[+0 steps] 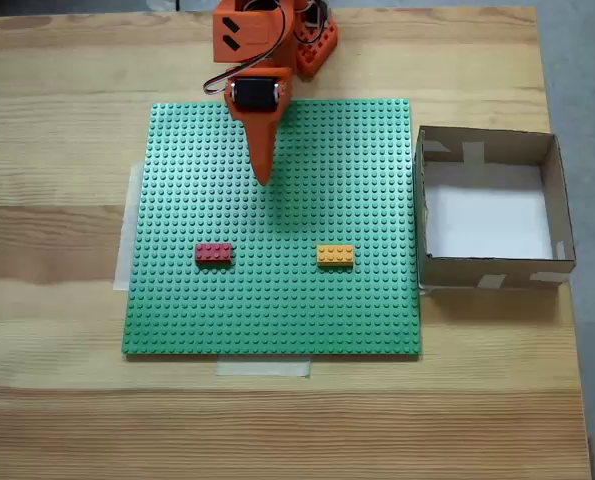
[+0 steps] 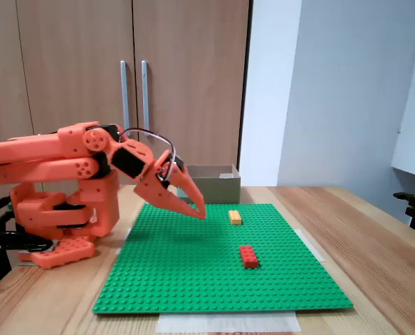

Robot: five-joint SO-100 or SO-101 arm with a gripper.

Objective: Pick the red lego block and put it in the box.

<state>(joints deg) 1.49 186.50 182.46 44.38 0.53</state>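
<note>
The green baseplate (image 1: 277, 225) lies flat on the wooden table (image 1: 57, 400), and there is bare wood on every side of it. Strips of pale tape (image 1: 263, 368) stick out from under its near edge and its left edge in the top-down fixed view.

The red lego block (image 1: 214, 254) sits on the baseplate, toward the left and a bit nearer the front edge in that view. The orange-yellow brick (image 1: 335, 256) sits in the same row, well apart to its right. There is lots of open green all around both bricks.

The box (image 1: 432, 210) stands on the table just beside the right edge of the baseplate. Its white floor has nothing on it.

The orange arm (image 2: 61, 160) is folded low at the back of the table. The tool (image 1: 264, 178) hangs over the back part of the baseplate, well apart from the red lego block. Its two fingers meet at a point, pressed together, with nothing between them. In the side fixed view, the tool (image 2: 200, 211) tilts down and its tip hangs a little above the studs.
</note>
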